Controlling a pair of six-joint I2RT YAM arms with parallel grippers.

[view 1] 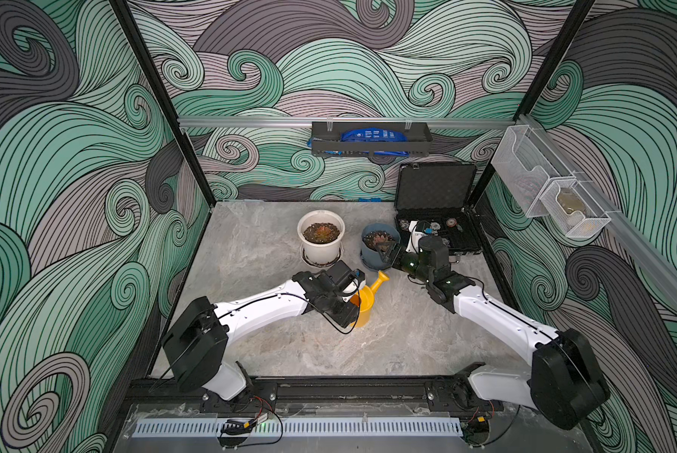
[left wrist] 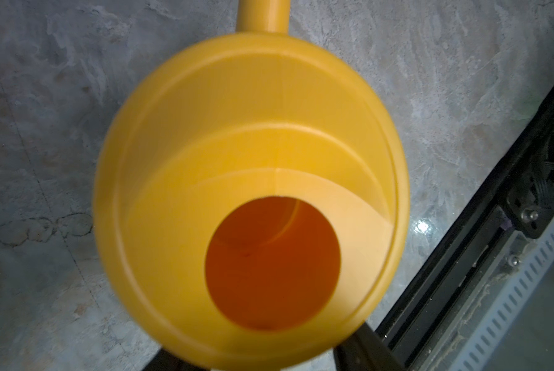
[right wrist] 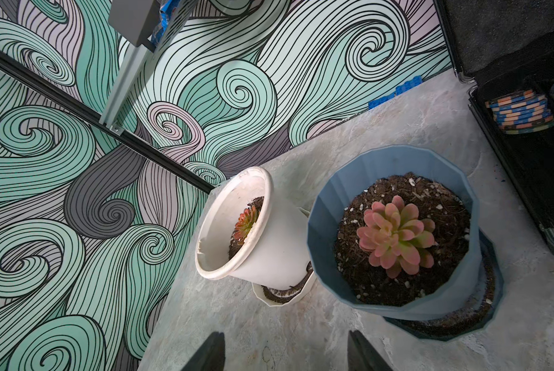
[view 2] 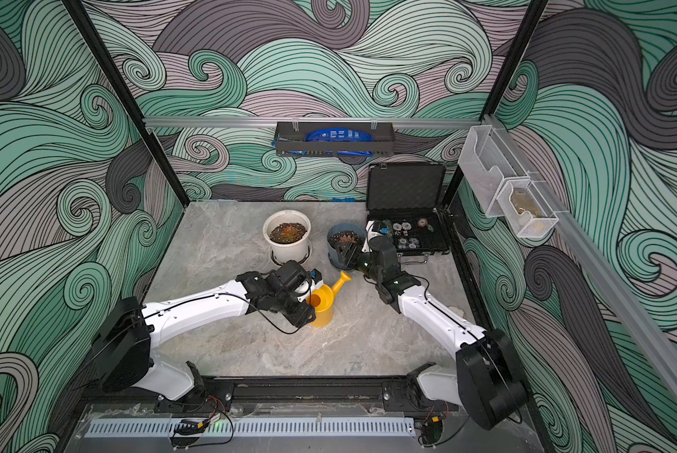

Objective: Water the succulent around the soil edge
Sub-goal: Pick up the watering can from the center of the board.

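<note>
Marbled tabletop (view 1: 250, 345), wave-patterned walls (view 1: 74, 196). Yellow watering can (view 1: 368, 300) at centre, under left fingers (left wrist: 365, 356); grip cannot be told. Blue pot (view 1: 368, 255) with succulent (right wrist: 396, 236), 1 o'clock; right fingers (right wrist: 208, 353) released, near its rim. White pot (view 1: 321, 251), 12 o'clock. Black case (view 1: 435, 188), 2 o'clock.

place: robot lab cell | signs: 2 arms (view 1: 262, 310), printed walls (view 1: 74, 157)
</note>
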